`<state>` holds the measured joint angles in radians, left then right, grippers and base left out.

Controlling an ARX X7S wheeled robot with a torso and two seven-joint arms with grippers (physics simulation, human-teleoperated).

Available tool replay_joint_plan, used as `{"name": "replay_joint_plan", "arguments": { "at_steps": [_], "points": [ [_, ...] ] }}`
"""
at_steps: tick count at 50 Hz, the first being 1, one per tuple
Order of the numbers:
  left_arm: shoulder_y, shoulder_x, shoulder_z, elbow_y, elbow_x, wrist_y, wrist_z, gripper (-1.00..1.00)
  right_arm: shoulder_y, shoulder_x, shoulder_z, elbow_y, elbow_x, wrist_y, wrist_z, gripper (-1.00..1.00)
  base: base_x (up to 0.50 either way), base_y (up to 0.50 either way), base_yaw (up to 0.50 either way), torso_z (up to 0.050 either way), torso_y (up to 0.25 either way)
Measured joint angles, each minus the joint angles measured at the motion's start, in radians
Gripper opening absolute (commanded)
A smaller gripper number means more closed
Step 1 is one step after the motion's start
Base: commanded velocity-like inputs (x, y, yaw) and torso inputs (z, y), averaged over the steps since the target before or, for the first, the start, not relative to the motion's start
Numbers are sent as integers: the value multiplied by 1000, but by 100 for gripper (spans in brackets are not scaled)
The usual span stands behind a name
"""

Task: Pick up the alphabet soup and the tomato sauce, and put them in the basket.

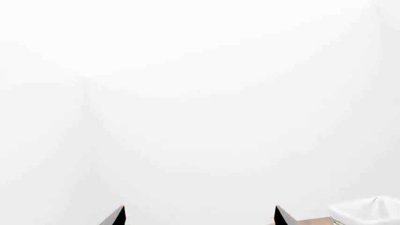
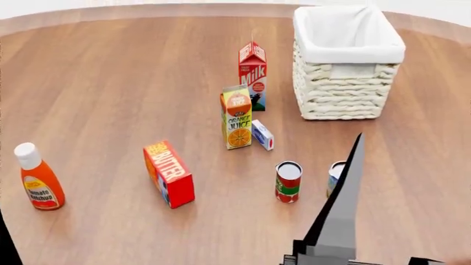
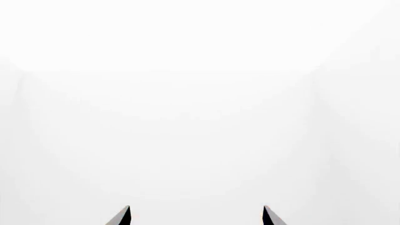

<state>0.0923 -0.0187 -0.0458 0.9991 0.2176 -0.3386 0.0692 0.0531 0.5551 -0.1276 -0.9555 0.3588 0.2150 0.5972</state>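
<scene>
In the head view the tomato sauce (image 2: pixel 288 182), a red and green can, stands upright on the wooden table. Just right of it stands the alphabet soup (image 2: pixel 333 179), mostly hidden behind a grey finger (image 2: pixel 344 210) of my right gripper that rises from the bottom edge. The cream wicker basket (image 2: pixel 346 83) stands at the back right, empty inside. My left gripper (image 1: pixel 200 216) is open and empty, facing a white wall, with a basket corner (image 1: pixel 368 211) at its side. My right gripper (image 3: pixel 196 216) is open and empty, facing plain white.
A milk carton (image 2: pixel 252 77), an orange juice carton (image 2: pixel 237 117) and a small white-blue box (image 2: pixel 263 135) stand behind the cans, left of the basket. A red butter box (image 2: pixel 169 174) lies to the left. An orange ketchup bottle (image 2: pixel 37 179) stands at the far left.
</scene>
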Motion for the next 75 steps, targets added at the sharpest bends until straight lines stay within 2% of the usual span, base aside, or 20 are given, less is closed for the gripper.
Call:
{"name": "replay_joint_plan", "arguments": {
  "at_steps": [11, 27, 59, 75],
  "points": [
    [-10, 5, 11, 32, 20, -25, 7, 100, 6, 73, -39, -12, 25, -24, 78, 100, 0, 0, 0, 50, 42],
    [-11, 10, 14, 44, 14, -35, 8, 100, -4, 104, -59, -12, 36, -55, 106, 100, 0, 0, 0, 49, 39],
    [-2, 15, 4, 48, 2, -24, 6, 100, -3, 125, -80, -13, 55, -67, 113, 100, 0, -311, 0, 0, 0],
    [2, 14, 9, 48, 5, -24, 5, 100, -16, 127, -103, -1, 15, -82, 114, 100, 135, -20, 0, 0, 0]
  ]
}}
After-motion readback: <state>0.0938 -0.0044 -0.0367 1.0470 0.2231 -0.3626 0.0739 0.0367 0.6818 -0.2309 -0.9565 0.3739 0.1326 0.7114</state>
